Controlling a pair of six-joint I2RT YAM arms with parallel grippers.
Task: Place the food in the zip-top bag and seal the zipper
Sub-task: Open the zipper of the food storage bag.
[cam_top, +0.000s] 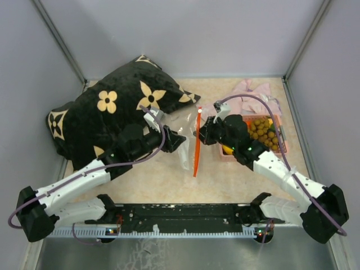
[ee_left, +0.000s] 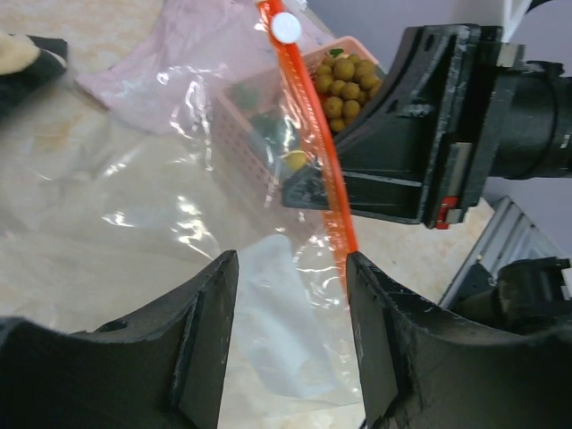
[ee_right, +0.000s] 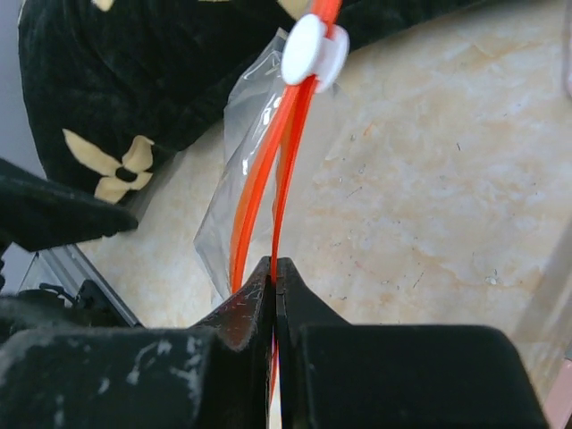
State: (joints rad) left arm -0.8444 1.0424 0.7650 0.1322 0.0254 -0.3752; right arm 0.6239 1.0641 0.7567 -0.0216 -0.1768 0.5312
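Mid-frame, the right claw pinches the zipper of the bag, the left claw gapes over it, and the food sits in the basket at right.

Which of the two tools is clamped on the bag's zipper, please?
The right tool, shut on the orange zipper; the left tool stands open.

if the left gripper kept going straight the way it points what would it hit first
The bag: its clear film lies between the open left gripper's fingers, with the zipper by one finger. Behind it stands the right gripper, shut on the zipper; depth is hard to judge.
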